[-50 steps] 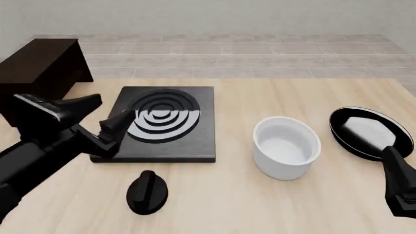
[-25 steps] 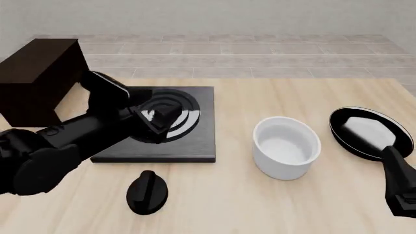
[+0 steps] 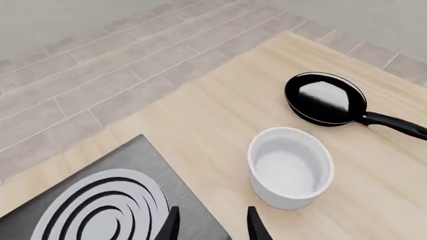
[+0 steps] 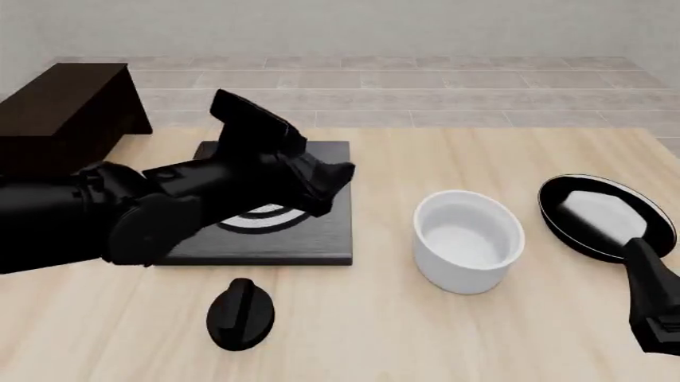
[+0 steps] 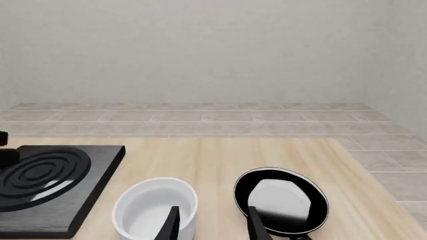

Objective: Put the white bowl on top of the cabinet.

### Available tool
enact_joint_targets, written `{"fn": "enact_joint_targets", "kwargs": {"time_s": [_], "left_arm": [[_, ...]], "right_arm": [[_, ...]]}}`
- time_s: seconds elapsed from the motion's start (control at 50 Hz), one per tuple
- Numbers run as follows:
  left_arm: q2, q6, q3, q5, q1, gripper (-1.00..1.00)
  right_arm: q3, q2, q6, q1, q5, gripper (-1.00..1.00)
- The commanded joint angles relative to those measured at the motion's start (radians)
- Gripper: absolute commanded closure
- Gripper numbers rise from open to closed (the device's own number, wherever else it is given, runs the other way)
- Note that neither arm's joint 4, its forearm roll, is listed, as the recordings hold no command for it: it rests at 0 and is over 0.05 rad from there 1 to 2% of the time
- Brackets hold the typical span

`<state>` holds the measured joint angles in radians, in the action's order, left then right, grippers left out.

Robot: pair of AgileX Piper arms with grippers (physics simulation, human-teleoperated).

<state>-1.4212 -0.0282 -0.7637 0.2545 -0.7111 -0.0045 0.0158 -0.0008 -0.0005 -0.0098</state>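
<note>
The white bowl [image 4: 467, 239] stands upright and empty on the table, right of centre; the wrist views also show the bowl [image 3: 290, 170] [image 5: 155, 210]. The dark cabinet [image 4: 64, 111] stands at the far left, with nothing on its flat top. My left gripper [image 4: 338, 177] hovers over the stove plate's right edge, a short way left of the bowl. The left wrist view shows this gripper [image 3: 212, 227] open and empty, pointing toward the bowl. My right gripper [image 5: 212, 227] is open and empty, low at the near right, right of the bowl and in front of the pan.
A black stove plate [image 4: 324, 239] with concentric rings lies left of the bowl. A black frying pan [image 4: 606, 215] lies to the bowl's right, its handle toward my right arm [image 4: 654, 306]. A small black knob-like piece [image 4: 239, 314] sits near the front edge.
My left arm has swung from the table's left side rightward across the stove plate, toward the bowl. The bowl and my right arm have not moved.
</note>
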Motion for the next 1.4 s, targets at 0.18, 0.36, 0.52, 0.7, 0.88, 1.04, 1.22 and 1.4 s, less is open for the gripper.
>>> {"fn": "enact_joint_targets", "kwargs": {"time_s": [0.18,0.36,0.52,0.7,0.88,1.04,1.22,1.4], "left_arm": [[-0.111,0.018,-0.178,-0.108,-0.008,-1.0],[-0.223,0.033,-0.322,-0.192,-0.015,-1.0],[-0.278,0.016,-0.377,-0.225,-0.012,-1.0],[-0.331,0.033,-0.427,-0.24,-0.029,-1.0],[-0.403,0.064,-0.51,-0.277,-0.069,-1.0],[-0.437,0.068,-0.553,-0.275,-0.064,-1.0],[-0.492,0.076,-0.59,-0.263,-0.064,-1.0],[-0.578,0.079,-0.657,-0.265,-0.077,-1.0]], "right_arm": [[0.0,-0.001,0.0,0.0,0.0,-1.0],[0.001,0.0,0.0,0.0,-0.001,-1.0],[0.001,0.0,0.0,0.0,-0.001,-1.0],[0.001,-0.001,0.0,0.0,-0.001,-1.0],[0.001,0.0,0.0,0.0,-0.001,-1.0],[0.001,0.0,0.0,0.0,-0.001,-1.0],[0.001,0.0,0.0,0.0,-0.001,-1.0],[0.001,0.0,0.0,0.0,-0.001,-1.0]]}}
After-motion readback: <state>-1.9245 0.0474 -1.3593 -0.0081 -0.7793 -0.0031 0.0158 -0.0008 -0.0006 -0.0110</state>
